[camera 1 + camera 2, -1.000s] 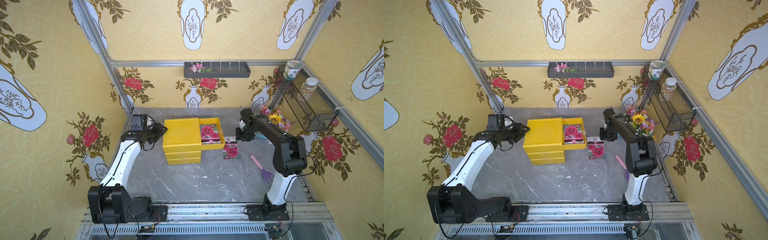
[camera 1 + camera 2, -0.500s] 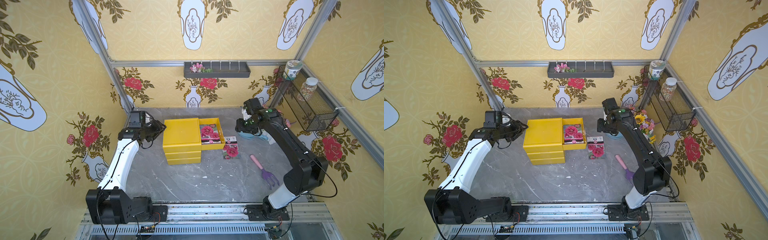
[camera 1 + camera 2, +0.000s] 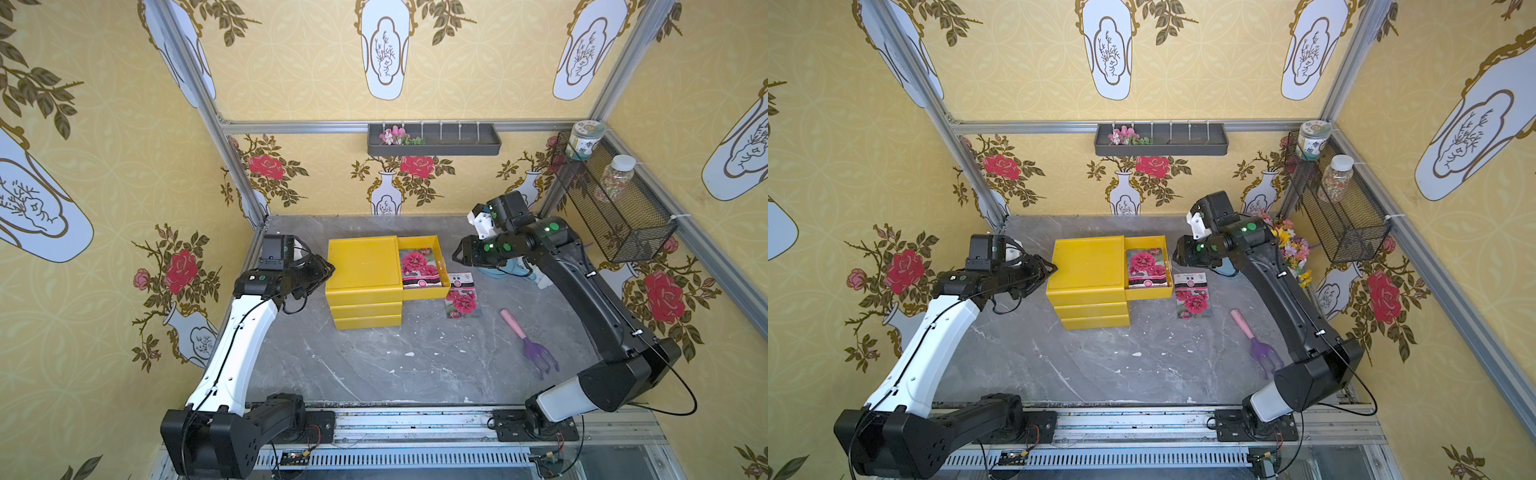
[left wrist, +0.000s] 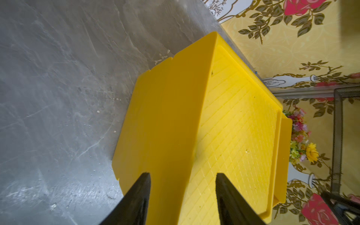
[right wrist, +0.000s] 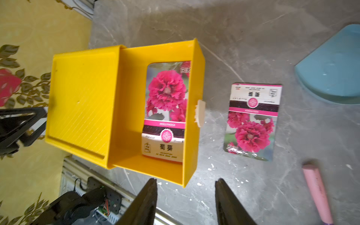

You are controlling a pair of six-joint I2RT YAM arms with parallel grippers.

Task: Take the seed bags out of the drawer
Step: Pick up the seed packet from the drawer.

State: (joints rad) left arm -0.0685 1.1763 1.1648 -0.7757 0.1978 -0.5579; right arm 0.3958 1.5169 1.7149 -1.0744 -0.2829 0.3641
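Observation:
The yellow drawer (image 3: 428,291) (image 3: 1148,293) (image 5: 192,146) stands pulled out to the right of its yellow cabinet (image 3: 363,262) (image 4: 233,126). One seed bag (image 3: 419,268) (image 3: 1147,268) (image 5: 166,111) with a red-pink flower lies flat inside it. Another seed bag (image 3: 461,297) (image 3: 1192,297) (image 5: 252,120) lies on the table just right of the drawer. My right gripper (image 3: 457,253) (image 3: 1177,255) (image 5: 185,183) hangs open and empty above the table, right of the drawer. My left gripper (image 3: 330,268) (image 3: 1054,268) (image 4: 183,177) is open, its fingers astride the cabinet's upper left edge.
A purple hand rake with a pink handle (image 3: 530,345) (image 3: 1254,340) (image 5: 317,192) lies at the right front. A vase of flowers (image 3: 1289,249) on a blue base (image 5: 331,66) stands behind my right arm. A wire basket (image 3: 611,208) hangs on the right wall.
My right arm has swung its elbow outward, and its gripper has risen and shifted a little toward the drawer. The left gripper stays at the cabinet's left edge. Neither seed bag has moved.

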